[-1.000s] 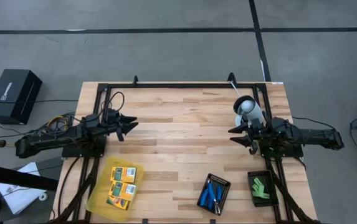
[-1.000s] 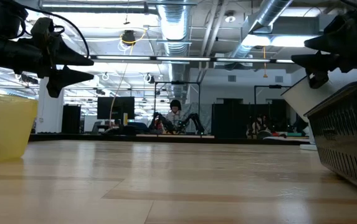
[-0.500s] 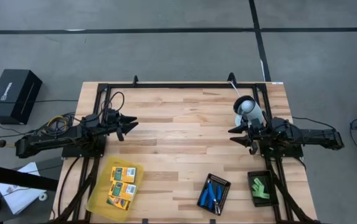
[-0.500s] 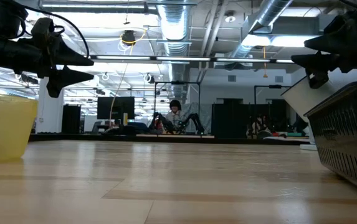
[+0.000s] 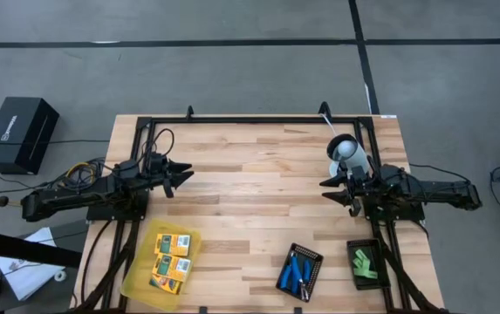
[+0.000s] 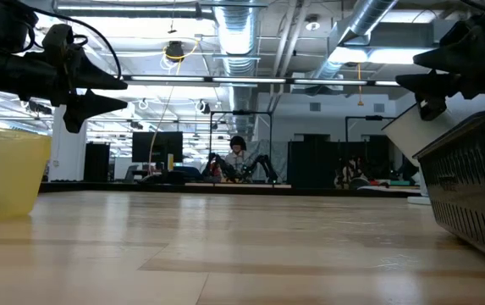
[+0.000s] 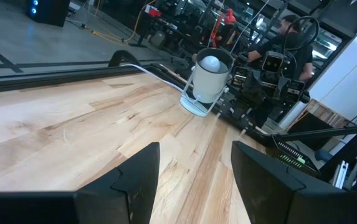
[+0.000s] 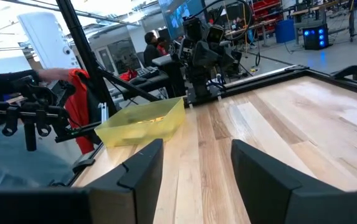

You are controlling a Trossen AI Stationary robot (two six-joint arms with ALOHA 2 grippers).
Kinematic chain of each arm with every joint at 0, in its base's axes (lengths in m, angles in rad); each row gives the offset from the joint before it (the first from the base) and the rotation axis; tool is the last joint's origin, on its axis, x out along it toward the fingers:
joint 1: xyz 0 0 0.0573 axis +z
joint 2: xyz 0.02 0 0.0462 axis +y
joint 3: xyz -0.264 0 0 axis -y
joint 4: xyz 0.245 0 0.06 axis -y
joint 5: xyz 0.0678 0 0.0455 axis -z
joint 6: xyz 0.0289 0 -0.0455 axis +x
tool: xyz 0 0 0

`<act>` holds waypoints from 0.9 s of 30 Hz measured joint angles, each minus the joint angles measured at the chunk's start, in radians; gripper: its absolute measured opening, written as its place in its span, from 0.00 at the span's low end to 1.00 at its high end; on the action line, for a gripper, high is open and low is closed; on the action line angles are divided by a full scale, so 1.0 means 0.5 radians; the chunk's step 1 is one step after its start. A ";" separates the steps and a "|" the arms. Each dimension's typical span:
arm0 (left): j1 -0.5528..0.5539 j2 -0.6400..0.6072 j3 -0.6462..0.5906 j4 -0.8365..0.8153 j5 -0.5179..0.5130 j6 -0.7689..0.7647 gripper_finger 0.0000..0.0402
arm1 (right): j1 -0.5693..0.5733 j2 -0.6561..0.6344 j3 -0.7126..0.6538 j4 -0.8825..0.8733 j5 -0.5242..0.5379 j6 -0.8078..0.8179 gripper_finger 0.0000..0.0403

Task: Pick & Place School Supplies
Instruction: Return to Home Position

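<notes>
The left arm lies folded low at the 9 o'clock edge of the bench. The left pincer points toward 3 o'clock, fingers apart and empty. The right arm sits at 3 o'clock. The right pincer points toward 9 o'clock, also spread and empty.

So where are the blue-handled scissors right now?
High view: the blue-handled scissors lie in a black tray, right of centre, between the yellow tray and the other black tray with green erasers.

I can spot no change over the last second from here; my left gripper and right gripper haven't budged.
</notes>
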 joint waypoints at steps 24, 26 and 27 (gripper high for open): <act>0.000 -0.001 0.000 0.000 0.006 0.000 0.48 | 0.000 0.001 -0.001 0.000 0.000 0.001 0.44; 0.000 0.000 0.000 0.000 0.006 0.000 0.48 | 0.000 0.001 -0.001 0.000 0.000 0.000 0.45; 0.000 0.000 0.000 0.000 0.005 0.000 0.48 | 0.000 0.001 -0.001 0.000 0.000 0.001 0.45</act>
